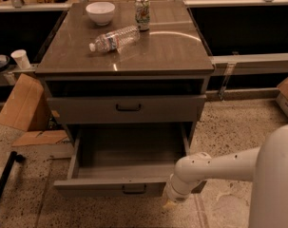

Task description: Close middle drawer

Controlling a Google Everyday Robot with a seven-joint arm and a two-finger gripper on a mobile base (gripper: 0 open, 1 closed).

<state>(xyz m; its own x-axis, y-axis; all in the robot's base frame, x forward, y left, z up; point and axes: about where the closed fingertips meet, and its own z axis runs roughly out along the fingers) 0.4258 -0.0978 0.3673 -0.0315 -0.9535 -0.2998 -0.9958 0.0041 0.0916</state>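
The middle drawer is pulled far out of the grey cabinet. It is a long, empty grey box with a low front panel and a small dark bar handle. Above it sits the taller-fronted grey drawer with a wider dark handle, almost flush with the cabinet. My white arm reaches in from the right. The gripper points down at the right end of the open drawer's front panel, close to its corner. Whether it touches the panel cannot be told.
On the cabinet top are a white bowl, a lying plastic bottle and a can. Cardboard leans at the left, with a white cup on a ledge. A dark pole lies on the speckled floor at the left.
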